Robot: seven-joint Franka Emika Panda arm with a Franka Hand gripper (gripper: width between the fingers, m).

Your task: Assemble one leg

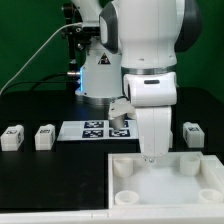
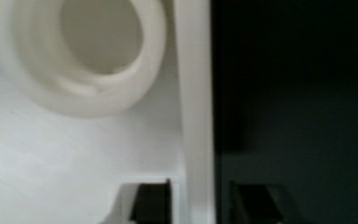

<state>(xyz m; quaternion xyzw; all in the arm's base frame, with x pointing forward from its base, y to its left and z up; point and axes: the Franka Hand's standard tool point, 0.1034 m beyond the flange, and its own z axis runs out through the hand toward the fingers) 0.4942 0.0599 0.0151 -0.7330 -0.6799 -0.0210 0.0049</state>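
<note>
Sitting beside tray (image 1: 170, 195), leg (image 1: 192, 135), tagged face toward exterior camera.

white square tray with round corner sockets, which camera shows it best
The exterior view: the white square plastic tray shows most of its outline and several sockets. The wrist view gives only one round socket and a strip of edge.

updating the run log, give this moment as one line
claw at rim of square tray part | fingers either side of rim, grip unclear | legs loose on table, none held
</note>
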